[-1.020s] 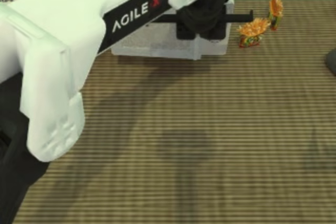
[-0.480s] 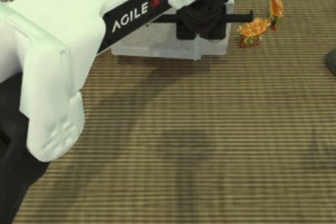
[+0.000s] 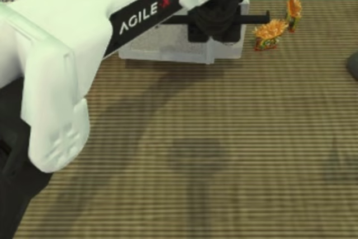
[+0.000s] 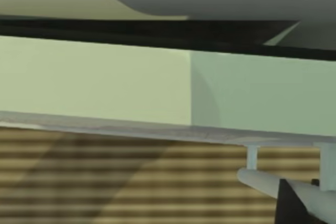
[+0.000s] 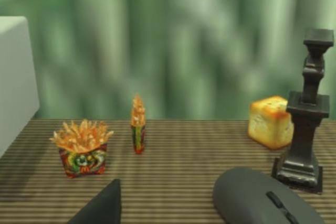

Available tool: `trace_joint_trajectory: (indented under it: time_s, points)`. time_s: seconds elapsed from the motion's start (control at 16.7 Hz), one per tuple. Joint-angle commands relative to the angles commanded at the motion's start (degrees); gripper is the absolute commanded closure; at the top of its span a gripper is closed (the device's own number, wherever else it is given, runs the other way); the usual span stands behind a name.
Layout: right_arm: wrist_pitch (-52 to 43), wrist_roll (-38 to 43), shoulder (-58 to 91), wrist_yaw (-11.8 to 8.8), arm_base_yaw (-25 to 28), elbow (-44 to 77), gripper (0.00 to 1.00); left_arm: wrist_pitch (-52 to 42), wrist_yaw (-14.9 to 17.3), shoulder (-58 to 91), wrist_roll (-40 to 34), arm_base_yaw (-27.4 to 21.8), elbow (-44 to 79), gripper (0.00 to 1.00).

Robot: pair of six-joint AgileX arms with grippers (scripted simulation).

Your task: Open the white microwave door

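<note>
While left hand (image 3: 215,29) meets door (image 3: 168,46) | white microwave (image 3: 235,48) far-left

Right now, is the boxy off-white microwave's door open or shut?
Apparently shut: from above, the microwave's front runs straight, with no door panel swung out over the table. The left arm hides most of it.

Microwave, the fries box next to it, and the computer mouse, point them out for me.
white microwave (image 3: 168,48): top view, front face below the arm.
fries box (image 5: 82,156): right wrist view, printed carton front.
computer mouse (image 5: 252,198): right wrist view, grey upper shell.
</note>
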Motion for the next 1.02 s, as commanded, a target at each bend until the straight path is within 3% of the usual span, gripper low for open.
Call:
trace_joint_trajectory:
  time_s: [1.02]
  points:
    - [0.0,0.0,0.0,0.0,0.0,0.0,0.0,3.16,0.96,-3.2,2.26,0.06,-5.66,1.0]
